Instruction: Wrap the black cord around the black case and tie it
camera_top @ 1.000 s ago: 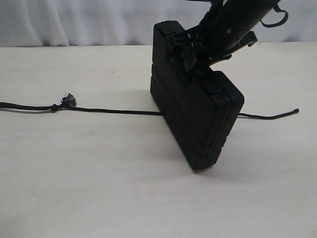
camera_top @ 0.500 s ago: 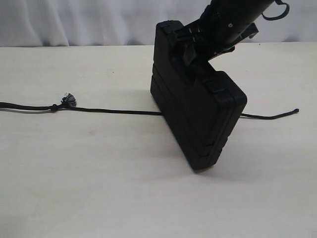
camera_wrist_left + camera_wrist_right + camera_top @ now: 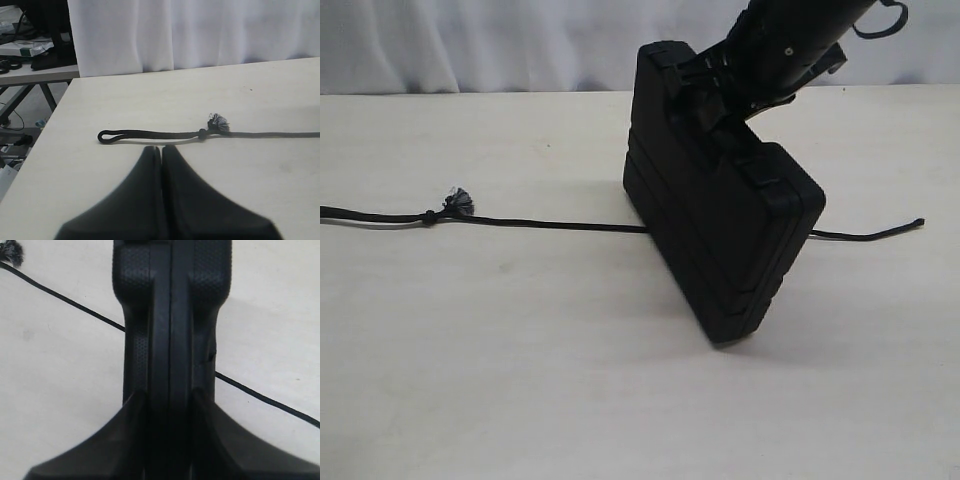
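The black case (image 3: 720, 230) has tipped further right in my pinching right jaws, the black cord (image 3: 540, 223) crossing beneath its long axis; left jaws pressed together.

Case: black case (image 3: 720, 230) on edge, tilted; right gripper (image 3: 708, 95) clamped at top.
Cord: black cord (image 3: 550, 224) flat on surface (image 3: 520, 380), either side.

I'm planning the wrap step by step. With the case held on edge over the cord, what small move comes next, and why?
Probably turn the black case a little further over the cord with the right gripper. The left gripper is shut and empty beside the cord, while the right gripper clamps the black case standing on edge across the cord, still tilted.
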You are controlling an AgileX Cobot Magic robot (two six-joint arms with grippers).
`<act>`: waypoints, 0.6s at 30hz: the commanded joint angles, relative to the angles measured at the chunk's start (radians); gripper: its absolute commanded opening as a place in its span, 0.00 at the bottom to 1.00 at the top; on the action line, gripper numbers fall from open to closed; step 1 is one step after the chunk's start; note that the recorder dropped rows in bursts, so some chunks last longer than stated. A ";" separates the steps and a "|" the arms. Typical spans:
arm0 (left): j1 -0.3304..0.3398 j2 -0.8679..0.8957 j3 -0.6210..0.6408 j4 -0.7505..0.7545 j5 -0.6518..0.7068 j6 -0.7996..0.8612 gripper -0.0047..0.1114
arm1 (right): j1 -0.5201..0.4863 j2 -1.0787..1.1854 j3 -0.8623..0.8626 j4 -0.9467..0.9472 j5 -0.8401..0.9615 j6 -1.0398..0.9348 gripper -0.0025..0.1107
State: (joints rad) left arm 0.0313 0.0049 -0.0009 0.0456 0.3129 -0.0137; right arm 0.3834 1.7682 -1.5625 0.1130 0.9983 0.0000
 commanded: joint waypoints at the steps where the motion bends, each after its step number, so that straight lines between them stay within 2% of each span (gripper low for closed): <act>1: -0.010 -0.005 0.001 -0.002 -0.009 0.001 0.04 | -0.008 0.002 -0.007 0.005 0.016 0.000 0.06; 9: -0.010 -0.005 0.001 -0.002 -0.009 0.001 0.04 | -0.008 -0.041 -0.007 -0.001 -0.046 0.204 0.06; 12: -0.010 -0.005 0.001 -0.002 -0.009 0.001 0.04 | -0.008 -0.060 -0.005 -0.036 -0.031 0.335 0.06; 18: -0.010 -0.005 0.001 -0.002 -0.009 0.001 0.04 | -0.008 -0.054 0.012 -0.054 -0.022 0.410 0.06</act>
State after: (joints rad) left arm 0.0313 0.0049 -0.0009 0.0456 0.3129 -0.0137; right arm 0.3834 1.7420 -1.5559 0.0635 1.0215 0.3681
